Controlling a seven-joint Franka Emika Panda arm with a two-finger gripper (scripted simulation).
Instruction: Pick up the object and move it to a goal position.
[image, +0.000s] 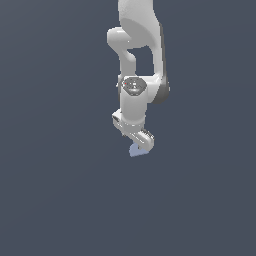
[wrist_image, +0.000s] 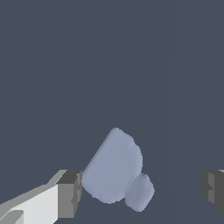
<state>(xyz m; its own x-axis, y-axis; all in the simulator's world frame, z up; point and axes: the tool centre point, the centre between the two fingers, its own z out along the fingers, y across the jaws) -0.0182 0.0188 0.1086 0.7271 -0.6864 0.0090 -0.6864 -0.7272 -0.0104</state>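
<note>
So the white Panda arm (image: 136, 60) takes up a narrow strip in the upper middle of the exterior view, hanging straight down against a flat dark grey-blue surface (image: 55, 190) with nothing else on it. At its lower end sits the pincer (image: 138, 141), angled a bit toward the exterior view's right. The wrist view shows it spread wide, one dark grey finger pad (wrist_image: 70, 194) on one side and the other finger (wrist_image: 213, 189) far across, gripping nothing. The little pale blue-grey object (wrist_image: 116, 168) (bell-ish, wide rounded body with a smaller knob on it) sits between the fingers, just beside the first pad, well apart from the other. In the exterior view the object (image: 135, 150) only just peeks out under the pincer.
</note>
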